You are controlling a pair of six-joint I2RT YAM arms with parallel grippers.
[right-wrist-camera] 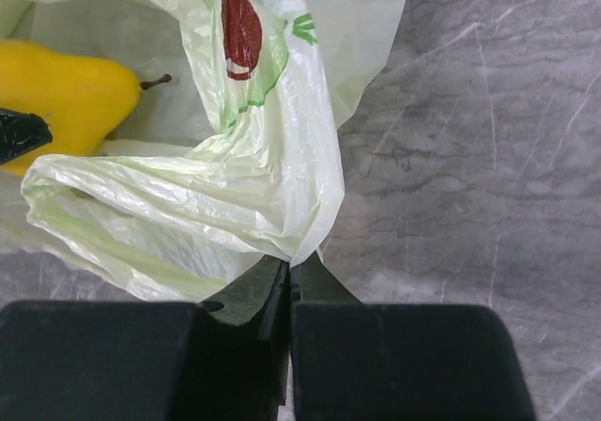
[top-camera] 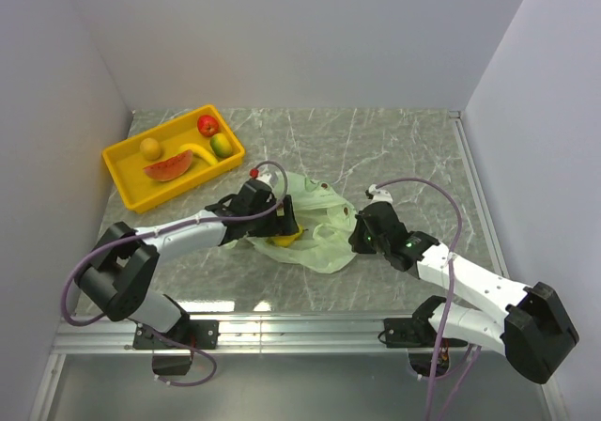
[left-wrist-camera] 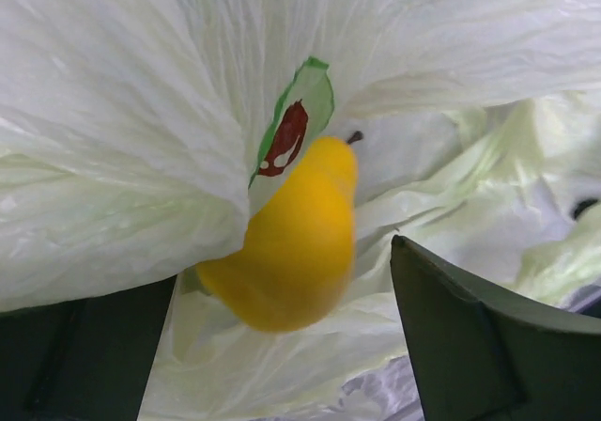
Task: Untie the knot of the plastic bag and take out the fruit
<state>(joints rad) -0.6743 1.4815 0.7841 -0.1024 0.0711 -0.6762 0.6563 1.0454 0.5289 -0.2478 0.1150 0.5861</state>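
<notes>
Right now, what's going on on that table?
Right gripper is shut on an edge of the bag, pinching it against the table. Left gripper is open at the bag's mouth, with a yellow pear between its fingers but not clamped. Other fruit already lies in the tray at the far left.

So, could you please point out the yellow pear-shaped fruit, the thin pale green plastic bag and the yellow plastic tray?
yellow pear-shaped fruit (left-wrist-camera: 291, 242), left wrist view, its round belly.
thin pale green plastic bag (right-wrist-camera: 272, 186), right wrist view, its bunched fold.
yellow plastic tray (top-camera: 120, 177), top external view, its left wall.
</notes>
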